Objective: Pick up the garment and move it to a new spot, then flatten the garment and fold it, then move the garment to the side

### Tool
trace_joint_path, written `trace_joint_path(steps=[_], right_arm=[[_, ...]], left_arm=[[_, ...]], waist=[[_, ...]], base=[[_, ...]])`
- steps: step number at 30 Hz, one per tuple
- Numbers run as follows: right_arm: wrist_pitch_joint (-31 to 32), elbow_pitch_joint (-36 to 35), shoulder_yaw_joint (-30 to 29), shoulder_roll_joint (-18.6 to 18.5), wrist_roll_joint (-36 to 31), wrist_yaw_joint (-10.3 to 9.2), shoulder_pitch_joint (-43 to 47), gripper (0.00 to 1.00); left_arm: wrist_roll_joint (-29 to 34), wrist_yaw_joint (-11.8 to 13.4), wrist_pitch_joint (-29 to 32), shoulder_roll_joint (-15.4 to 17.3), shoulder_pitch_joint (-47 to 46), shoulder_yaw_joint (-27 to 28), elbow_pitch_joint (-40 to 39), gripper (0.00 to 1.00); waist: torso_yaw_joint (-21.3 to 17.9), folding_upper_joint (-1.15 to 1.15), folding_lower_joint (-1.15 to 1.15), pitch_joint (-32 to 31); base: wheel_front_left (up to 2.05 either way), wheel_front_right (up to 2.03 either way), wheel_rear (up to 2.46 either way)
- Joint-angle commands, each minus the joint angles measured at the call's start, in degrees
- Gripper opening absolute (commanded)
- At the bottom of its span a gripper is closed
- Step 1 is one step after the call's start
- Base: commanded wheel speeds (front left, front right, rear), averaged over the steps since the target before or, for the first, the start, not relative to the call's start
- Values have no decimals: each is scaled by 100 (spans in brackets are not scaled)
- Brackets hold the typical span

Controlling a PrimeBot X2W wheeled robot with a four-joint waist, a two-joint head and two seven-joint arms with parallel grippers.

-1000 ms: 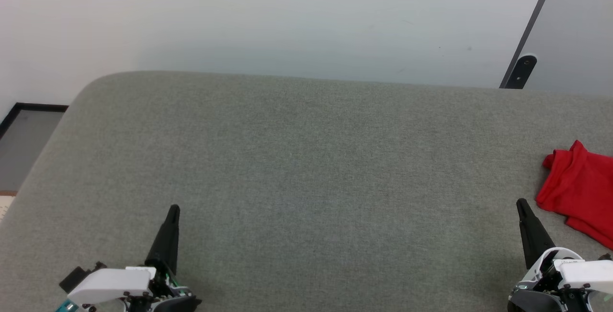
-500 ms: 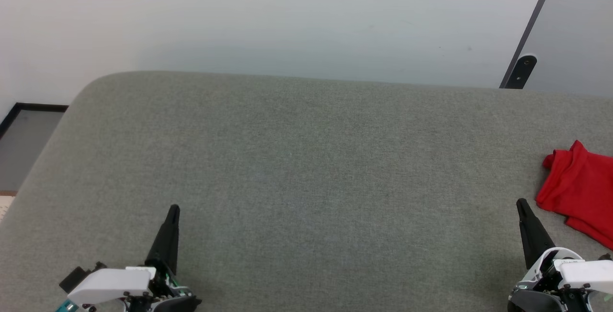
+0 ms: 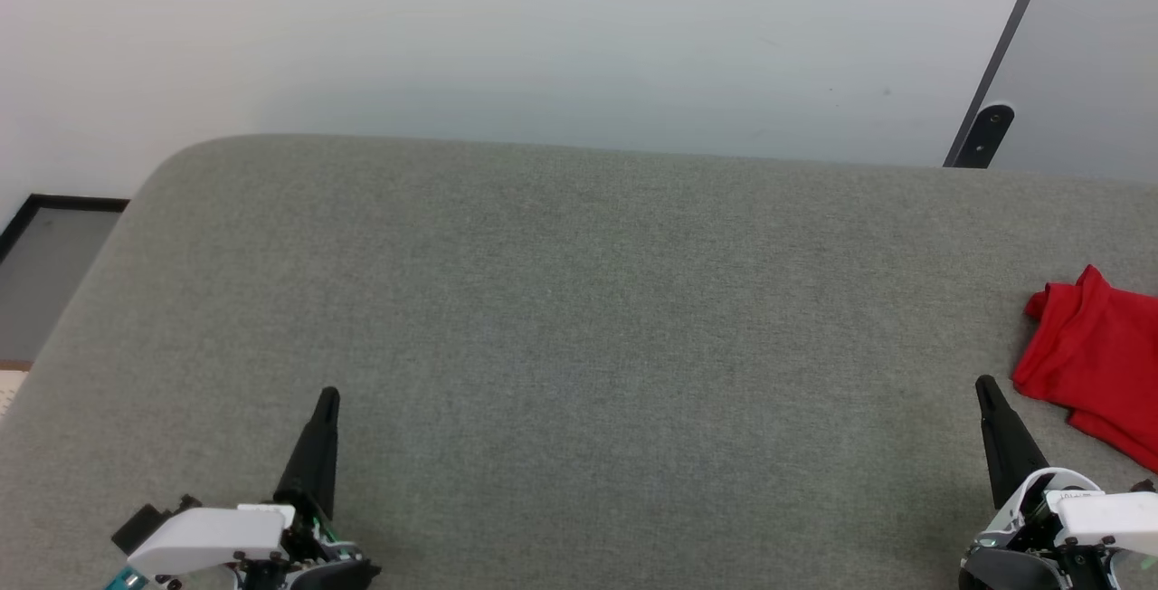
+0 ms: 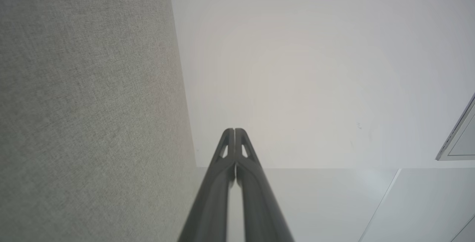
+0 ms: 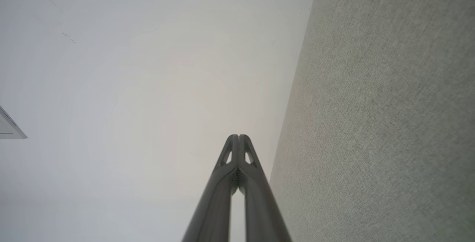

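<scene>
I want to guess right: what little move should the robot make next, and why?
Probably the right gripper should open its fingers and reach toward the garment: it lies bunched on the gray surface just beyond that shut gripper, touched by nothing.

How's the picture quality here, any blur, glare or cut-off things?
Head view: soft even light, sharp; the red shirt is cut by the right edge. Left wrist view: left end effector slightly soft. Right wrist view: shirt a blurred pink sliver at top.

Grey fabric-covered surface w/ rounded corner against pale wall; dark-framed panel at left.
</scene>
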Motion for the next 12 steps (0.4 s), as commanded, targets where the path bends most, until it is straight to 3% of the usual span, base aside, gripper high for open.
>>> trace_joint_path(steps=[1,12], right_arm=[[14,2,20,20,19,-4,-16,0],[14,2,20,20,20,-4,-16,0]], left_arm=[[17,-2,21,-8,-59,18,8,0],[23,-2,31,-14,-60,26,9,0]], waist=[[0,0,0,0],[0,0,0,0]], base=[[0,0,0],[0,0,0]])
